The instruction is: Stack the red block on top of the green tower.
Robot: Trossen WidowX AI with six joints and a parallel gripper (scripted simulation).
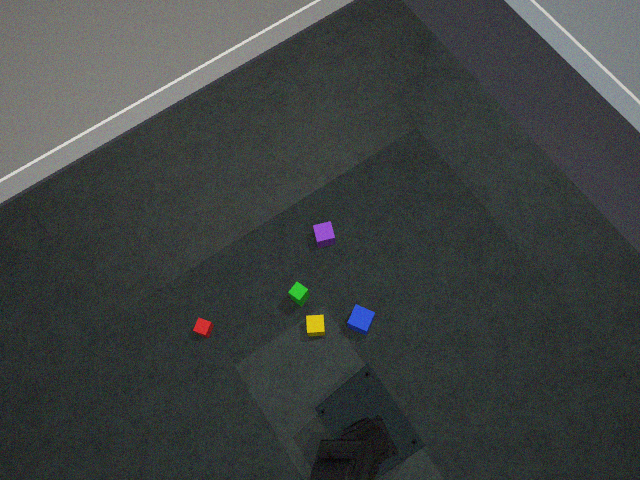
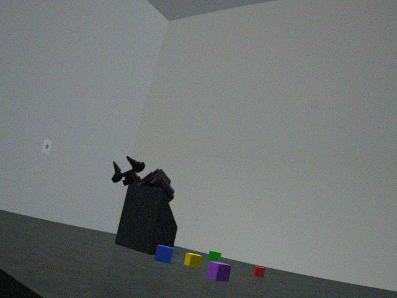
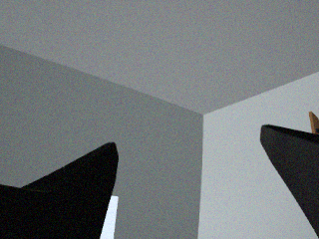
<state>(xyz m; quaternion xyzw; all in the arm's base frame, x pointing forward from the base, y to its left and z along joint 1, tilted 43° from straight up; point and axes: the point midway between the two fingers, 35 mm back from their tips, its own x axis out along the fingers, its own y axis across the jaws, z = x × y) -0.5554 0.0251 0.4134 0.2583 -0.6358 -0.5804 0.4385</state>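
The red block (image 1: 202, 326) (image 2: 258, 271) is a small cube on the floor, at the left of the top view and apart from the other blocks. The green tower (image 1: 297, 290) (image 2: 214, 255) stands upright near the middle; its lower part is hidden behind the purple block in the exterior view, so I cannot tell how many blocks it has. My gripper (image 2: 121, 159) (image 3: 188, 135) is open and empty, raised high at the arm's base, far from both, with its fingers pointing up toward the walls and ceiling.
A yellow block (image 1: 314, 323) (image 2: 192, 260) stands close to the green tower. A blue block (image 1: 360, 318) (image 2: 164, 254) is to its right in the top view. A purple block (image 1: 323, 231) (image 2: 218, 270) stands beyond the tower. The dark pedestal (image 2: 144, 218) carries the arm.
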